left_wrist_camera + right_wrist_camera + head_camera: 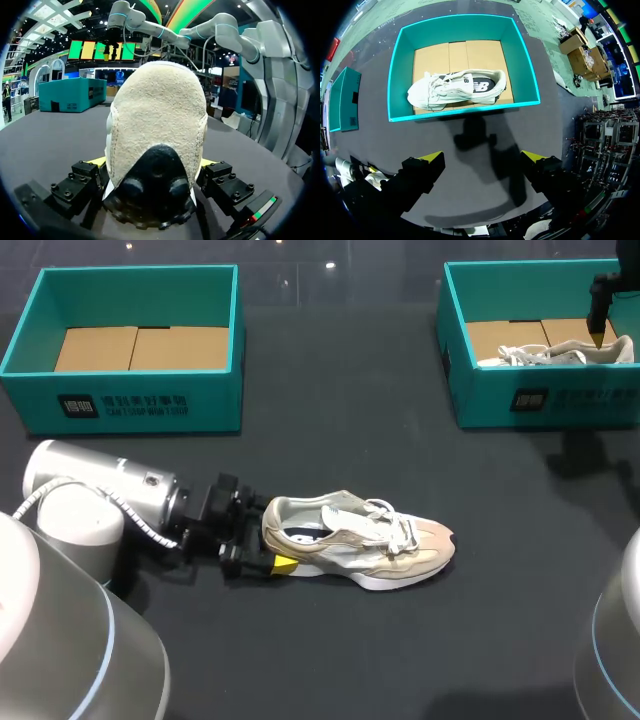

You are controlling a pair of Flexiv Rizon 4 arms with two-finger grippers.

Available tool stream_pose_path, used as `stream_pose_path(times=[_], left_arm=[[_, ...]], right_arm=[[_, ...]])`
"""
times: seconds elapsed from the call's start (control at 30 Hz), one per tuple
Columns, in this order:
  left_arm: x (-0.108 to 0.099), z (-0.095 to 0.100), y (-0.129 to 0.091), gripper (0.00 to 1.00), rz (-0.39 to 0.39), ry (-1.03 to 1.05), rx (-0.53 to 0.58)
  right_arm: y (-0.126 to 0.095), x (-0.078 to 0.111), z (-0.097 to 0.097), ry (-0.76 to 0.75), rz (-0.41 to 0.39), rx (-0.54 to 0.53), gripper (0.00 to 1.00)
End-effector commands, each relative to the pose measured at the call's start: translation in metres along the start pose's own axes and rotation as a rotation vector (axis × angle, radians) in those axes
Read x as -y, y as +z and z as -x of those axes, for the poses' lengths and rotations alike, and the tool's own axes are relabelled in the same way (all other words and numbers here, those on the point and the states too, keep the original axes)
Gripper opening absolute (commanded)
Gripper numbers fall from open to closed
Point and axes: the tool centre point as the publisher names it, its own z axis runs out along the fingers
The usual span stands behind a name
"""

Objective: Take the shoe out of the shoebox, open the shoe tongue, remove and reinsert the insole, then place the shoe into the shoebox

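Head view: shoe (360, 545) out of box, on table (330, 660). Left gripper (268, 546) clamped on heel. Right gripper (482, 157) fingers apart, above right shoebox (540, 400). Step in hand, likely: tongue opening. Next move calls for right arm coming down to tongue.

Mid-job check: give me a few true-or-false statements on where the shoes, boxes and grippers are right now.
1. The left box holds no shoe. True.
2. The beige shoe lies in a box. False: it lies on the table.
3. The right gripper holds the white shoe. False: it is open above the right box, where that shoe lies.
4. The left gripper grips the beige shoe's heel. True.
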Motion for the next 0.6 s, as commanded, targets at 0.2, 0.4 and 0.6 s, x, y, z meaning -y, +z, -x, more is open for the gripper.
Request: stream_pose_path(times=[0.2,0.4,0.6], left_arm=[[-0.0007,-0.0005,0.0054,1.0,0.003,-0.005,-0.002],[0.0,-0.002,0.0062,0.0,0.008,0.003,0.001],[-0.0005,-0.004,0.0023,0.0,0.008,0.008,0.005]], right_arm=[[0.0,0.0007,-0.0002,0.001,0.001,0.0,1.0],[0.0,0.0007,-0.0002,0.001,0.001,0.0,1.0],[0.0,0.0007,-0.0002,0.001,0.001,0.0,1.0]])
